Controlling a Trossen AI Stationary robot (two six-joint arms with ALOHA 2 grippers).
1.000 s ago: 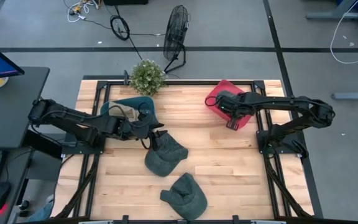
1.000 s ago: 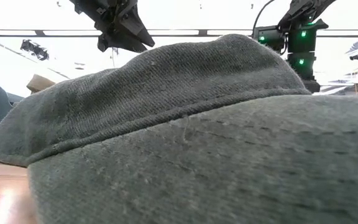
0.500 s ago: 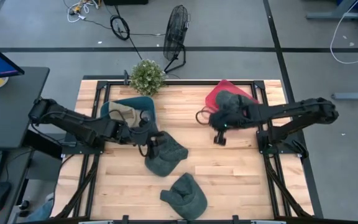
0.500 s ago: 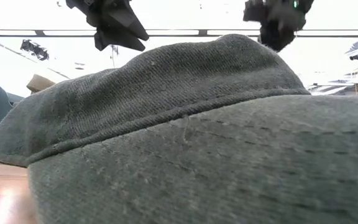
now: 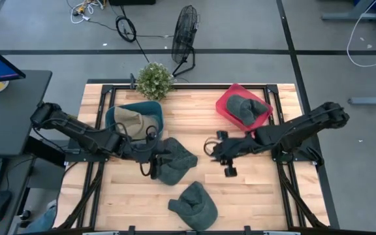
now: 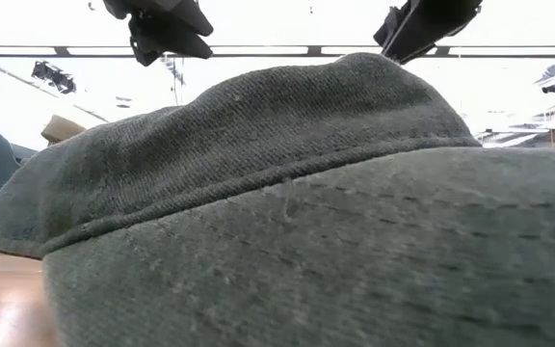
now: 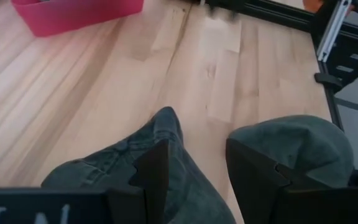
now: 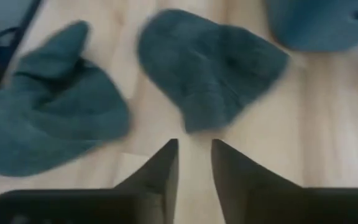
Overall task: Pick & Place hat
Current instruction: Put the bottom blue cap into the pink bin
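Two grey-green hats lie on the wood table: one at the middle [image 5: 173, 160], one near the front edge [image 5: 194, 205], which fills the low view [image 6: 277, 212]. A third grey-green hat [image 5: 245, 106] lies in the red bin [image 5: 222, 104]. My left gripper [image 5: 150, 161] is open at the middle hat's left edge [image 7: 135, 171]. One of its fingers is over the cloth. My right gripper [image 5: 219, 147] hangs open over bare wood right of that hat, with nothing between its fingers [image 8: 194, 165]. My left gripper stands open over the middle hat's edge [image 7: 160, 124], coming in from the table's left. Whether a finger touches the cloth I cannot tell.
A teal bin [image 5: 134, 117] holding a tan hat stands at the back left. A potted plant [image 5: 154, 79] sits at the far edge. Bare wood lies between the middle hat and the red bin. The front hat blocks most of the low view.
My right gripper has let go of a hat, which now lies in the red bin. It has then swung toward the table's middle and near edge. My left gripper has shifted a little toward the near edge, beside the middle hat.
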